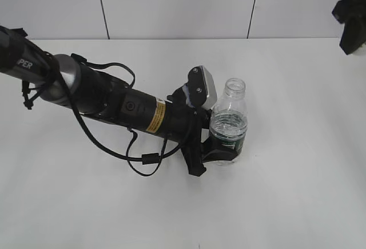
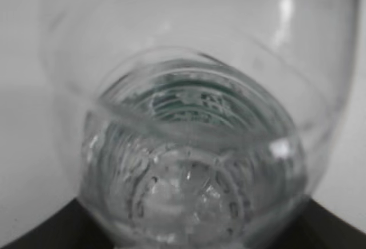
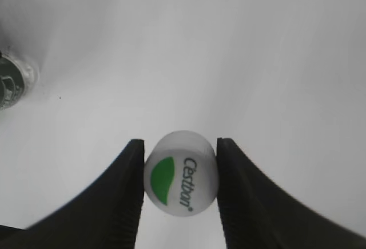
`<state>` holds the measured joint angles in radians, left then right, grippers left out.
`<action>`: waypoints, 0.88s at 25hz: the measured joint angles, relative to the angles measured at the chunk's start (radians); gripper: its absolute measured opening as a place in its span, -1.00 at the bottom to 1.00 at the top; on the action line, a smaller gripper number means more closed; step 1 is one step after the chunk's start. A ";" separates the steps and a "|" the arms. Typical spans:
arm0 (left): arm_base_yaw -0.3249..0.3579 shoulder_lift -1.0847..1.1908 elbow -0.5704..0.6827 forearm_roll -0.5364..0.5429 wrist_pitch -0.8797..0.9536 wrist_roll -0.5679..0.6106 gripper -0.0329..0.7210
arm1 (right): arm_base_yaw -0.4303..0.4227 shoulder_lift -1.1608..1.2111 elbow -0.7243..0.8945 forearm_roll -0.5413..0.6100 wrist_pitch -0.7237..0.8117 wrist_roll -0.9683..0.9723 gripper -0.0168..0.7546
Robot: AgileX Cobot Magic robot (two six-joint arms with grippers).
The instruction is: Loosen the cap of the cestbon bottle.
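Note:
The cestbon bottle, clear with a dark green label band, stands upright on the white table with its neck open and no cap on it. My left gripper is shut on its lower body; in the left wrist view the bottle fills the frame from very close. My right gripper is shut on the white cap, which shows a green mark and "Cestbon" lettering, and holds it above the table. In the exterior view only part of the right arm shows at the top right corner. The bottle's edge also shows in the right wrist view.
The white table extends all round the bottle. A white tiled wall runs along the back. The left arm with its loose black cables lies across the left half of the table.

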<state>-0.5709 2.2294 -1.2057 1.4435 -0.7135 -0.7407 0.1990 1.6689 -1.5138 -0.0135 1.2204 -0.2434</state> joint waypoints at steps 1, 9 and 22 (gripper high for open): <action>0.000 0.000 0.000 0.000 0.000 0.000 0.18 | -0.010 0.000 0.027 0.000 -0.015 0.020 -0.20; 0.000 0.000 0.000 0.000 0.000 0.000 0.18 | -0.020 0.000 0.275 0.035 -0.317 0.175 -0.20; 0.000 0.000 0.000 0.000 0.000 0.000 0.18 | -0.020 0.128 0.517 0.162 -0.582 0.210 -0.20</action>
<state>-0.5709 2.2294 -1.2057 1.4435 -0.7135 -0.7407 0.1786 1.7971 -0.9965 0.1482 0.6389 -0.0330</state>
